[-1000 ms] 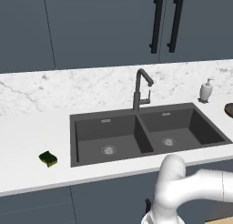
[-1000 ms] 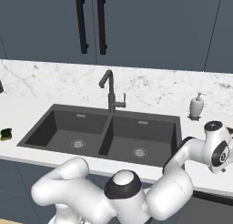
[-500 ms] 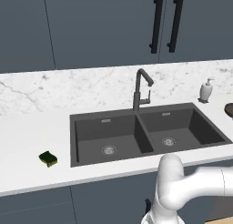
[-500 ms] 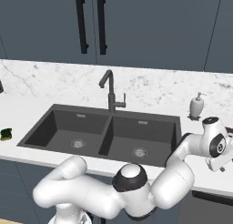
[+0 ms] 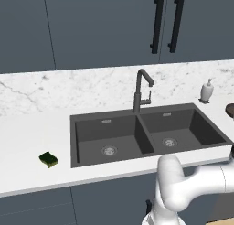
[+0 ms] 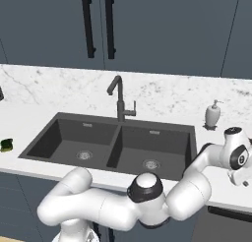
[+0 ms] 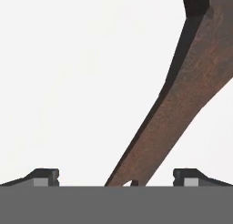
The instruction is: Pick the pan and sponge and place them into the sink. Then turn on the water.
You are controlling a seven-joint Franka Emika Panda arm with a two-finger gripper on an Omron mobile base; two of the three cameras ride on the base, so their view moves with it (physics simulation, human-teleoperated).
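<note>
In the hand view the pan's long reddish-brown handle (image 7: 182, 95) runs from the top right down to the bottom centre. It lies on the white counter between the two fingertips of my gripper (image 7: 116, 176), which stands open around it without touching. The pan's rim (image 5: 230, 109) peeks in at the right edge of the left base view. The green-and-yellow sponge (image 5: 48, 159) (image 6: 6, 144) lies on the counter left of the sink (image 5: 73, 141) (image 6: 197, 137). The faucet (image 5: 141, 89) (image 6: 119, 96) stands behind the divider, with no water running.
A white soap dispenser (image 5: 207, 90) (image 6: 212, 115) stands at the back right, close to the pan. My hand (image 6: 236, 157) hangs over the counter's right end. Dark cabinet doors with black handles (image 5: 167, 23) rise above the marble backsplash.
The arm's elbow has swung to the right and the hand has shifted slightly over the counter's right end. Pan, sponge and faucet have not moved.
</note>
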